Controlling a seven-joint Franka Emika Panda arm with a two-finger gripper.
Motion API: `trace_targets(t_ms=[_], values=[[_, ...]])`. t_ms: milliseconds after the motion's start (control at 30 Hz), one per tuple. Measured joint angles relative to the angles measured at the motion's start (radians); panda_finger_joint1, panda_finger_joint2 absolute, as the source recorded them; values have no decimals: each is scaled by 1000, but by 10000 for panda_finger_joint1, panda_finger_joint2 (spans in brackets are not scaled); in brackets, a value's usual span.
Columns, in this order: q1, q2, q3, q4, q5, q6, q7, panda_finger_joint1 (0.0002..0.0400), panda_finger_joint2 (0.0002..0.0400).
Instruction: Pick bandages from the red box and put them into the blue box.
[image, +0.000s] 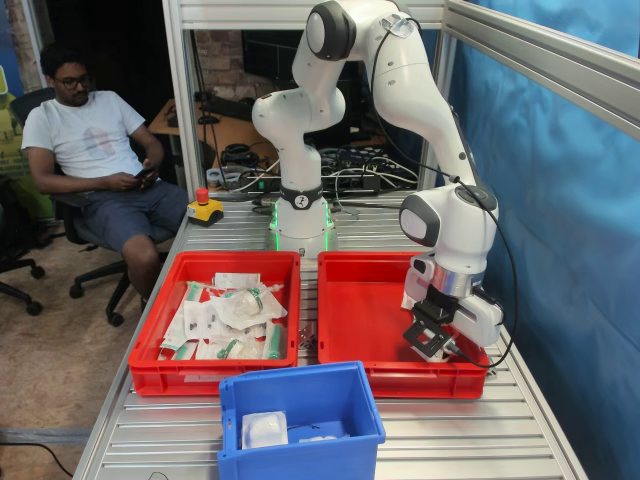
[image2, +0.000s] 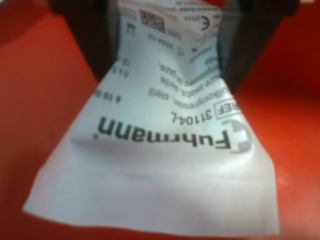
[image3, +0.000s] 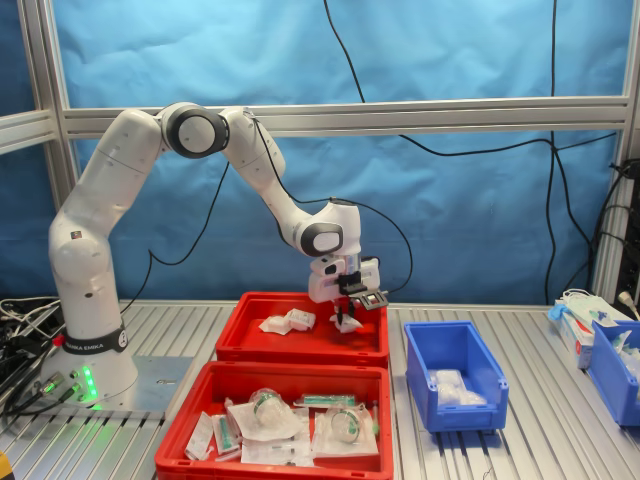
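My gripper (image2: 167, 30) is closing on a bandage (image2: 165, 150), a flat white sachet printed "Fuhrmann" that lies between the dark fingers (image2: 95, 45) over a red floor. In both exterior views the gripper (image: 432, 340) (image3: 347, 316) is low inside one red box (image: 375, 300) (image3: 300, 348). More white sachets (image3: 287, 322) lie in that crate, toward the robot base. The blue box (image: 300, 420) (image3: 455, 372) stands beside the crates on the table and holds white packets (image: 265, 430).
A second red crate (image: 215, 320) (image3: 275, 420) is full of clear pouches with green-marked rolls. A person sits at the first exterior view's left, past a yellow emergency-stop button (image: 205, 208). Another blue bin (image3: 615, 370) and a carton (image3: 585, 320) stand at the second exterior view's right.
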Motion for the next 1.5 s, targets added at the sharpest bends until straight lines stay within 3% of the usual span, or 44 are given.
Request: trace_targets(t_ms=[33,67,100,133,267,300,733,1067,1233,1500], values=[[0,0,0,1,0,0,0,217,217],[0,0,0,2,0,0,0,166,166],[0,0,0,3,0,0,0,166,166],[0,0,0,3,0,0,0,116,116],[2,0,0,6,0,0,0,116,116],[2,0,-1,7,0,-1,0,69,69],[10,-5,-25,13,0,-72,-12,64,64],[11,-63,-90,12,0,-175,-74,64,64],[11,-129,-137,12,0,-239,-119,64,64],[11,-230,-211,12,0,-275,-157,64,64]])
